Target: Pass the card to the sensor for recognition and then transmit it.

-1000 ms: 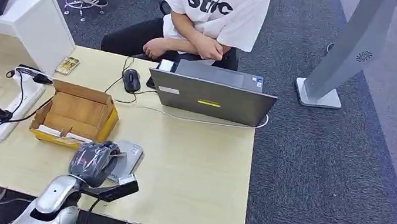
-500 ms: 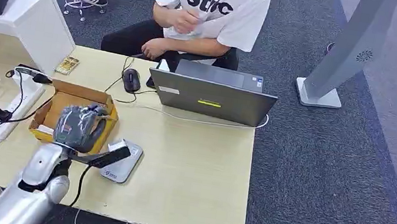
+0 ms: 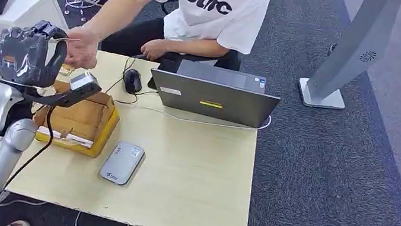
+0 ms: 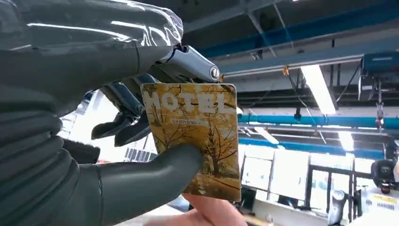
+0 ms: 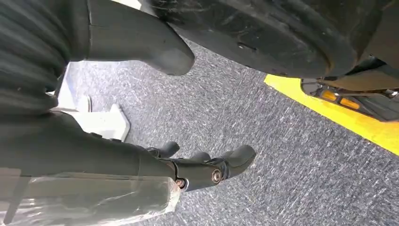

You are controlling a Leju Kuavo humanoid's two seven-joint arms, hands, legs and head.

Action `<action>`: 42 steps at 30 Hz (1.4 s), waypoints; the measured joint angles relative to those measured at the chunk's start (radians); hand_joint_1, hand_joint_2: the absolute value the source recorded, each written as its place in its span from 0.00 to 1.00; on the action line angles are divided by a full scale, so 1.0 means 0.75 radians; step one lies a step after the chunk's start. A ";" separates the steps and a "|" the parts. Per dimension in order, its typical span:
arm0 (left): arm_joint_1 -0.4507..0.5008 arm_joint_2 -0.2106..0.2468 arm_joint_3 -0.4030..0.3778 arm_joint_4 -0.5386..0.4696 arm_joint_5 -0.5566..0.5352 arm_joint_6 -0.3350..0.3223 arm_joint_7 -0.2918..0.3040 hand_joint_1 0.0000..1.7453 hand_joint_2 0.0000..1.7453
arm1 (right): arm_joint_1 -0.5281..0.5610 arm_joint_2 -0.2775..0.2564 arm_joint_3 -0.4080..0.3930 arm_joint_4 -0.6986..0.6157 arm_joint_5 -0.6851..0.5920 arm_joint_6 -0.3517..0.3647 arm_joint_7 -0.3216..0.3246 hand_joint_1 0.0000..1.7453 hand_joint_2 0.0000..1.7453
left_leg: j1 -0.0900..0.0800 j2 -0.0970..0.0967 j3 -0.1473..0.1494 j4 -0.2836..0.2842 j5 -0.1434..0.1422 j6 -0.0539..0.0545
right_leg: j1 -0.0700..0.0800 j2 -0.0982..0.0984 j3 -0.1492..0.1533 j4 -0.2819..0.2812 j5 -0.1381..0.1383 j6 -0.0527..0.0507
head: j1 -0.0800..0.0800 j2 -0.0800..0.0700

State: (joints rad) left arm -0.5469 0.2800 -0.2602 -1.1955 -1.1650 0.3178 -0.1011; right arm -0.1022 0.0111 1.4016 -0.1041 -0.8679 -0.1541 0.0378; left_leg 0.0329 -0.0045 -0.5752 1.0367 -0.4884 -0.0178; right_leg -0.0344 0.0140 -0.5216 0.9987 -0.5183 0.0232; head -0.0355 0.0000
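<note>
While the left hand (image 3: 25, 57) was raised above the tabletop's far left corner, it pinched the card (image 4: 194, 136) between thumb and fingers, a yellow card printed with bare trees. A person's hand (image 3: 81, 50) reached across the far edge and touched the card. The sensor (image 3: 122, 162) lay flat near the front edge, beside the cardboard box (image 3: 80, 119). The right hand (image 5: 188, 165) hung over grey carpet, fingers loosely apart, holding nothing.

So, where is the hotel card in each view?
Head view: the card shows edge-on as a thin strip at the upper left, between the raised left hand and the person's hand.
Left wrist view: it is at the centre, face-on, reading HOTEL, pinched by the thumb.
Right wrist view: not in it.
Shared landmark: the person's hand at the card's edge.
</note>
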 joint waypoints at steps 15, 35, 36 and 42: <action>0.107 -0.031 0.012 -0.008 0.085 0.161 -0.035 0.00 1.00 | -0.002 0.011 0.012 -0.001 -0.020 -0.014 0.017 0.00 1.00 | 0.000 0.000 0.000 0.000 0.000 0.000 | 0.000 0.000 0.000 0.000 0.000 0.000 | -0.001 0.000; 0.689 0.132 0.303 -0.437 0.394 -0.263 -0.110 0.00 1.00 | 0.027 0.026 0.000 0.024 -0.158 -0.018 -0.024 0.00 1.00 | 0.003 0.002 -0.002 -0.001 -0.001 -0.001 | 0.003 0.002 -0.002 0.000 -0.001 0.000 | 0.000 0.000; 0.715 0.159 0.315 -0.448 0.393 -0.292 -0.095 0.00 1.00 | 0.029 0.026 -0.001 0.026 -0.161 -0.018 -0.024 0.00 1.00 | 0.003 0.002 -0.002 -0.001 -0.001 -0.001 | 0.003 0.002 -0.002 0.000 -0.001 0.000 | 0.000 0.000; 0.825 0.312 0.388 -0.514 0.374 -0.429 -0.042 0.00 1.00 | 0.037 0.039 0.000 0.039 -0.180 -0.017 -0.012 0.00 1.00 | 0.005 0.001 -0.003 -0.001 -0.001 -0.001 | 0.004 0.001 -0.002 0.000 -0.001 -0.001 | 0.000 0.000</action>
State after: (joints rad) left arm 0.0721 0.5139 0.0305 -1.5809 -0.8847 -0.0042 -0.1324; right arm -0.0744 0.0401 1.4015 -0.0751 -1.0025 -0.1667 0.0286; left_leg 0.0363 -0.0041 -0.5775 1.0358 -0.4891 -0.0184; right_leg -0.0313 0.0145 -0.5235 0.9986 -0.5194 0.0225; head -0.0355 0.0000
